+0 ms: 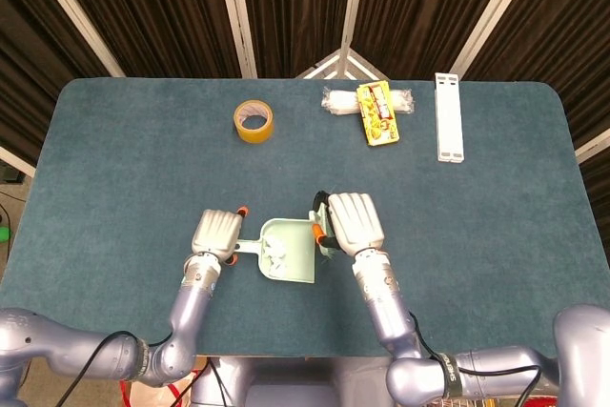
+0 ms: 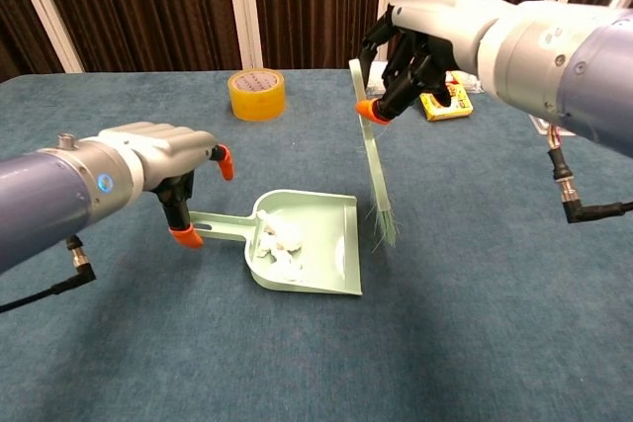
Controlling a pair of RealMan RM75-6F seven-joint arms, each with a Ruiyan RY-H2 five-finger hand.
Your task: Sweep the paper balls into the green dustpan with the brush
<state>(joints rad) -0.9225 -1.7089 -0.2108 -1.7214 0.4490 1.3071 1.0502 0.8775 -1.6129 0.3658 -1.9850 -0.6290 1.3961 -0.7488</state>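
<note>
The green dustpan [image 2: 331, 244] lies flat on the blue table, with white paper balls [image 2: 280, 244] inside it near its back wall. They also show in the head view as paper balls [image 1: 278, 253] in the dustpan [image 1: 297, 259]. My left hand [image 2: 163, 160] hovers over the handle's end with its fingers spread, and the thumb tip [image 2: 183, 236] is at the handle. My right hand [image 2: 425, 32] grips the green brush [image 2: 374, 160] by its upper handle. The brush stands nearly upright, its bristles [image 2: 385, 226] touching the table just right of the dustpan. From above, my right hand [image 1: 355, 221] covers the brush.
A yellow tape roll [image 1: 254, 121] sits at the back left of the table. At the back right are a yellow snack pack [image 1: 378, 111] on a clear packet and a white strip [image 1: 449, 131]. Dark curtains hang behind the table.
</note>
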